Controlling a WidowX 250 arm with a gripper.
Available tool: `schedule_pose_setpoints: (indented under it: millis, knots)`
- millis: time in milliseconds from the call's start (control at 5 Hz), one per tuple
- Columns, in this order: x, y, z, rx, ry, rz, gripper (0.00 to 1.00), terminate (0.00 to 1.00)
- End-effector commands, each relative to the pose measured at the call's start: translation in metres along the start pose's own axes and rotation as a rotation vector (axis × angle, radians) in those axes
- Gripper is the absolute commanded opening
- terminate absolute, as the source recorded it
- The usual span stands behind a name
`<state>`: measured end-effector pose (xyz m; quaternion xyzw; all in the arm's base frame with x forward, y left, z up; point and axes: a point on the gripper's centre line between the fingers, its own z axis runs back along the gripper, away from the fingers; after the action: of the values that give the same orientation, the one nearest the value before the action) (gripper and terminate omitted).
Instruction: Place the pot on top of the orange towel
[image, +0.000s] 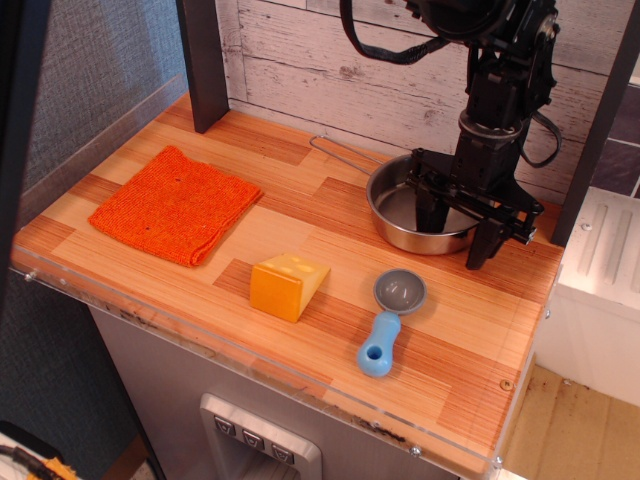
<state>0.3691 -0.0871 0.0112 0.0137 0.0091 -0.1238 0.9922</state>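
Pot (405, 212): sits far right on the counter, wire handle poking left.
Your gripper (456, 230): jaws spread wide, straddling the pot's right rim, one finger inside, one outside.
Orange towel (176, 203): flat at the left, well apart from the pot.

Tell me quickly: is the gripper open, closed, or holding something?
Gripper: open, holding nothing; one finger inside the pot, the other outside its right rim.
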Motion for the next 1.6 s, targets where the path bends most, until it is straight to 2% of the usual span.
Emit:
schedule_pose_setpoints:
  millis: [0, 400, 600, 800, 1000, 1200, 1400]
  knots:
    - [-0.003, 0.006, 0.013, -0.027, -0.057, -0.041, 0.00, 0.00]
    - [-0.015, 0.032, 0.033, -0.026, -0.089, -0.195, 0.00, 0.00]
    - [-0.022, 0.051, 0.052, -0.010, -0.117, -0.343, 0.00, 0.00]
    - [-0.039, 0.071, 0.081, -0.005, -0.193, -0.408, 0.00, 0.00]
    - [-0.072, 0.087, 0.119, -0.014, -0.285, -0.402, 0.00, 0.00]
    - [-0.106, 0.106, 0.127, 0.016, -0.257, -0.218, 0.00, 0.00]
    - [-0.132, 0.114, 0.115, 0.050, -0.175, -0.060, 0.00, 0.00]
